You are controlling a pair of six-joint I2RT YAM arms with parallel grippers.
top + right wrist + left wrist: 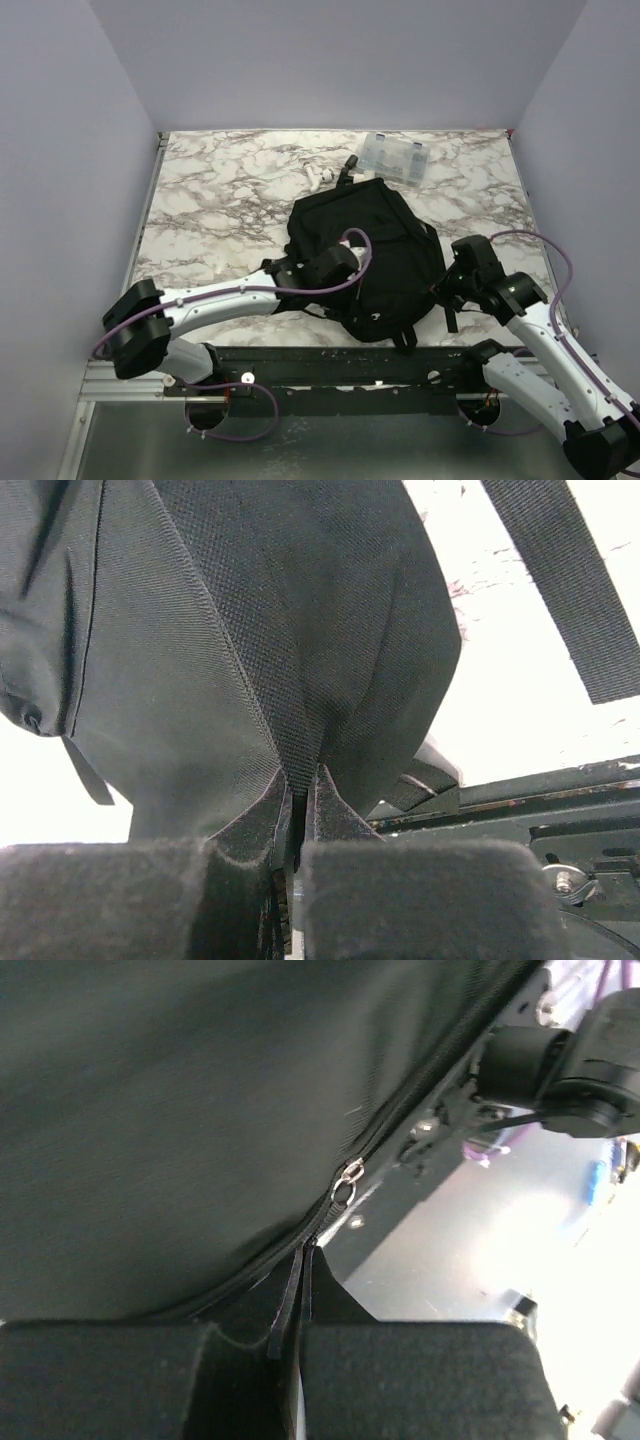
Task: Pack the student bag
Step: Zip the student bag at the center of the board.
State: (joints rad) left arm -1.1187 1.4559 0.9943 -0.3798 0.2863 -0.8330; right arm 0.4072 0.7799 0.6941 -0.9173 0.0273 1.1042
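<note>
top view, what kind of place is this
Probably a robot lab test cell: a marble-patterned table boxed in by plain pale walls, a left arm and a right arm bolted to a black rail, and a black backpack laid out.

Desk (220,200): white marble pattern with grey-brown veining, filling the middle of the overhead view.
Clear plastic compartment box (397,158): lies flat near the far edge, right of centre, set at a slight angle. Contents too small to name.
Small white object (318,177): on the desk, left of the box and apart from it. Shape unclear.
Pale lavender walls (330,60): enclose three sides.
Black rail (340,362): runs along the near edge, with a grey metal plate (330,455) below it.
</note>
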